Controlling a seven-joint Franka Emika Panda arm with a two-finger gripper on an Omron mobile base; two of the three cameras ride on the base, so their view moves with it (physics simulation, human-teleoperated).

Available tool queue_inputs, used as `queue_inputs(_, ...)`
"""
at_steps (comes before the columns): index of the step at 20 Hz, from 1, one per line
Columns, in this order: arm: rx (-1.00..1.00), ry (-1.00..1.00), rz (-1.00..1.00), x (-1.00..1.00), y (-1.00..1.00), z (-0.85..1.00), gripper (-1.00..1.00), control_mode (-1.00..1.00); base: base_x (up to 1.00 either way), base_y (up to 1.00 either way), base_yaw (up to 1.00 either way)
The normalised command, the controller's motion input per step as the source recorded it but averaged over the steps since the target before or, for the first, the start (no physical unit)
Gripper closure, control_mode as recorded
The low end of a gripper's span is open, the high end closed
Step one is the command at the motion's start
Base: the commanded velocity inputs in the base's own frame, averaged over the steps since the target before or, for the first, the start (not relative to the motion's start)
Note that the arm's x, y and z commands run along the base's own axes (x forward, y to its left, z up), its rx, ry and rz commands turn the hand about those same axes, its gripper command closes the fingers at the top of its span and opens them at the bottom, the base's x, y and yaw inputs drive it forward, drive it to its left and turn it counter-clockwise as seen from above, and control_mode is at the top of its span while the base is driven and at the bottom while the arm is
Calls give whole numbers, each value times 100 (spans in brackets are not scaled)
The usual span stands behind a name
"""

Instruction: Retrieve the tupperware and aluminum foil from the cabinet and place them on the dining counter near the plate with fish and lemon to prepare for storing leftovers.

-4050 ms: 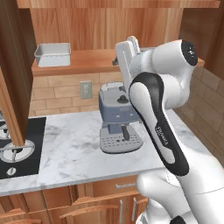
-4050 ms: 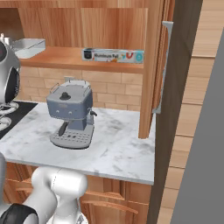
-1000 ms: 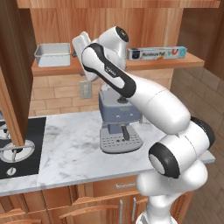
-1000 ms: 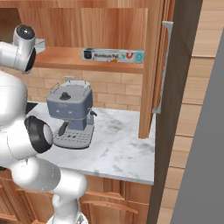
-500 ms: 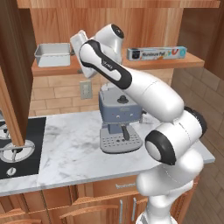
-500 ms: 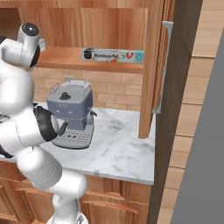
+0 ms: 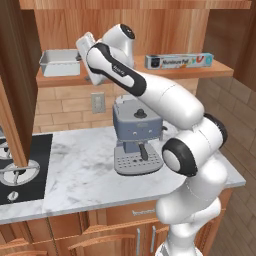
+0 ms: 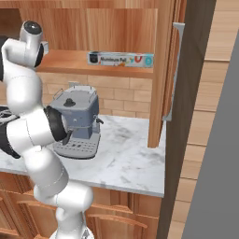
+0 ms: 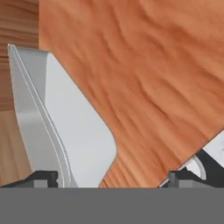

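Up on the cabinet shelf (image 7: pixel 125 75), the gripper (image 9: pixel 111 177) is closing in on the tupperware (image 7: pixel 59 62), fingers spread wide and empty, its near rim sitting just inside one fingertip (image 9: pixel 43 177).

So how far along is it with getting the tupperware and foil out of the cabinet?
Nothing is moved yet. The cabinet stands open, but the tupperware and aluminum foil both sit on the shelf. In hand: the gripper is up at the tupperware, jaws open in the hand view with its rim by one fingertip. Left: grasp it, carry it to the dining counter, then fetch the foil.
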Motion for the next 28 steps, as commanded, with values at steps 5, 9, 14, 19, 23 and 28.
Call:
queue_inputs(5, -1, 1, 0, 24, 12, 2, -100, -100, 0, 0, 0)
queue_inputs(9, -1, 2, 0, 24, 6, 0, -100, -100, 0, 0, 0)
queue_inputs(14, -3, 1, 0, 24, 2, 0, -100, -100, 0, 0, 0)
queue_inputs(19, -6, 2, 0, 25, 7, -6, -100, -100, 0, 0, 0)
queue_inputs(23, -15, 9, 0, 15, 6, -32, -100, -100, 0, 0, 0)
queue_inputs(28, -20, 12, 0, 5, 4, -52, -100, -100, 0, 0, 0)
